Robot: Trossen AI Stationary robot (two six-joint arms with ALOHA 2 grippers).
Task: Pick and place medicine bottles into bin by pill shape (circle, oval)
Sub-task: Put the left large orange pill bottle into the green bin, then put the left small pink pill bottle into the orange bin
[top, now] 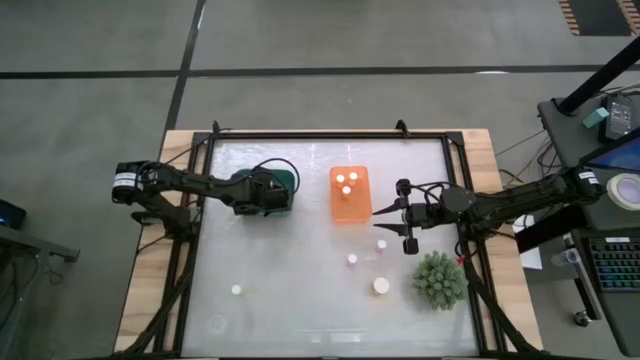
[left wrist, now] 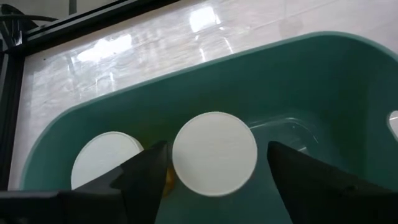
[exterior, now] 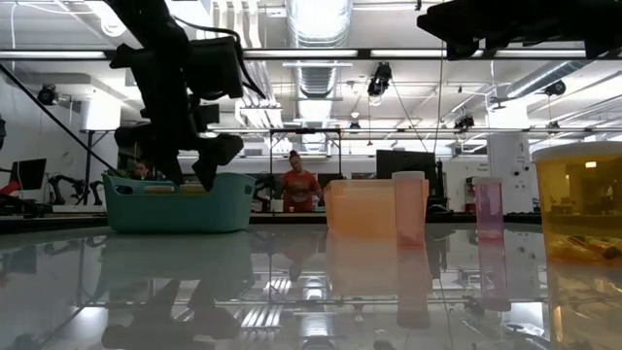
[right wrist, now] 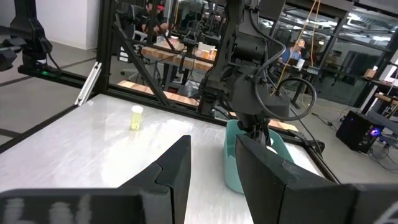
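My left gripper (top: 275, 190) hangs open over the teal bin (top: 283, 178), slanting down into it. In the left wrist view a white-capped bottle (left wrist: 214, 154) stands in the bin between its fingers, with a clear gap on one side. A second white cap (left wrist: 106, 160) sits beside it. The orange bin (top: 350, 195) holds three white-capped bottles. Several more bottles stand loose on the table (top: 381, 243) (top: 352, 259) (top: 381, 286) (top: 236, 290). My right gripper (top: 405, 225) hovers open to the right of the orange bin with nothing between its fingers. My left gripper has one finger (left wrist: 149, 165) right beside the rim of the bottle's white cap (left wrist: 177, 155); whether it touches the cap I cannot tell. The other finger (left wrist: 298, 171) stands apart from the cap.
A spiky green plant (top: 440, 280) stands at the table's near right, close to the loose bottles. A black frame (top: 330, 135) rims the table. People move about in the room behind (exterior: 299, 185).
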